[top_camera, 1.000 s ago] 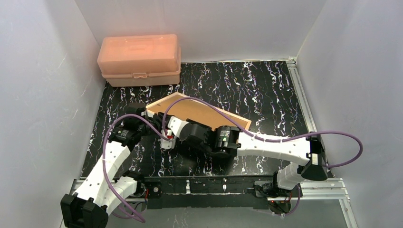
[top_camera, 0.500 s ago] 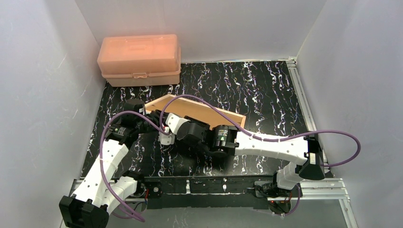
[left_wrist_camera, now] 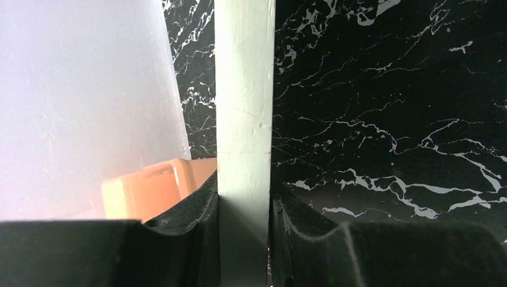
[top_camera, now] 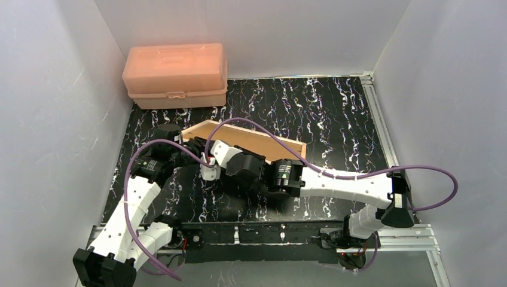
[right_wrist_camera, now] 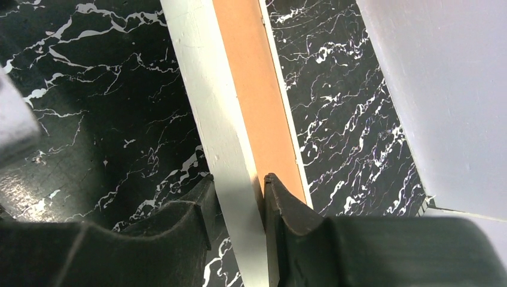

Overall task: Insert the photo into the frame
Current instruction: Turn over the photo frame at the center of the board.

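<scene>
Now the frame [top_camera: 239, 136] stands on edge, centre-left overhead, left gripper [left_wrist_camera: 244, 194] and right gripper [right_wrist_camera: 237, 179] both pinching its white rim.

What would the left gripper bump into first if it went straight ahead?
The frame: the left gripper is shut on its white edge, which runs straight ahead. Beyond that it would likely meet the black table, though depth is hard to judge.
</scene>
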Controlling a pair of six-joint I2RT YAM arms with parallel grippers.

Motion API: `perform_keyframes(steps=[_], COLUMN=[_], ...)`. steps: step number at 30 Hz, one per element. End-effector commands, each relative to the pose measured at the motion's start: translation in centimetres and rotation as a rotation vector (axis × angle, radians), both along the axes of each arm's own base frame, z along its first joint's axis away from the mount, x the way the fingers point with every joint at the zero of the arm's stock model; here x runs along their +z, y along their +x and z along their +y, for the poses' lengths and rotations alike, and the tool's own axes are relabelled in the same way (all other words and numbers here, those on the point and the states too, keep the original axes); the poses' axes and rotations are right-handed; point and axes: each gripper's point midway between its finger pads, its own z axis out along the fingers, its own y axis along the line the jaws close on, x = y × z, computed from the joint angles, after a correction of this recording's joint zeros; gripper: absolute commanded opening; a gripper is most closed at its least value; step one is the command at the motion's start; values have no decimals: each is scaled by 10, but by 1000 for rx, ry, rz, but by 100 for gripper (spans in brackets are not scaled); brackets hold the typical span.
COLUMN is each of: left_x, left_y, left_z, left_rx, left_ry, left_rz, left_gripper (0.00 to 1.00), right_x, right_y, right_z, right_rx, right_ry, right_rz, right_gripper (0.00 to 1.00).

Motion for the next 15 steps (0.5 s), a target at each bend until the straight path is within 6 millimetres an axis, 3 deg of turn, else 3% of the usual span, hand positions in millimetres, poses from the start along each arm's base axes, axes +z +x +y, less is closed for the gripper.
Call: perform_keyframes(steps=[1, 3, 6, 15], left_x=[74, 74, 72, 76], left_y=[-9, -10, -13, -19], left_z=[-21, -21, -20, -21], left_rx=[-57, -63, -67, -77], left_ry=[-202, -199, -193, -204], left_rz=[-86, -85, -86, -85], left_gripper=[0, 0, 0, 0], right_x=[1, -3, -9, -31], right_y=[0, -4, -11, -15], right_z=[-17, -17, -18, -27], right_rx=[49, 68, 113, 178], right_ry=[-92, -83, -72, -131], right_rz=[-53, -33, -13, -14], right_gripper=[37, 53, 65, 69])
